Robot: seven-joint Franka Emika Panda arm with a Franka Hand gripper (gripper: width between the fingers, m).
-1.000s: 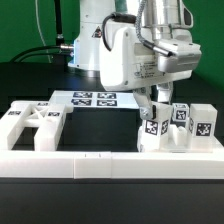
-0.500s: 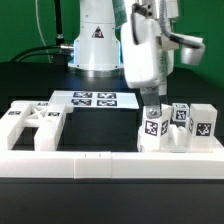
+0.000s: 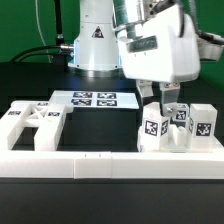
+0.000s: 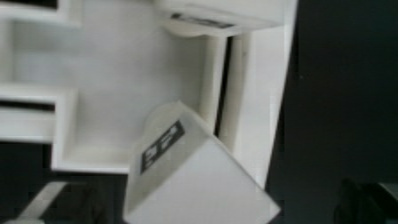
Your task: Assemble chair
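My gripper (image 3: 160, 98) hangs with jaws apart, holding nothing, just above the blocks (image 3: 180, 118). The front block (image 3: 152, 128) stands upright almost straight below.

Room's bright, light coming from overhead and pretty even. In the exterior view the white chair pieces (image 3: 14, 122) and the rail (image 3: 100, 160) are nearly blown out, so edges are hard to sep. The black table (image 3: 100, 125) swallows light, w/ only soft, short shadows beside the pieces. The arm housing (image 3: 150, 55) has a mild sheen. Pic is low-res and a bit soft. The wrist view is way worse: v. close and out of focus throughout. The tagged block (image 4: 187, 165) is smeared, whites have gone pinkish-grey, and the dark areas show no detail.
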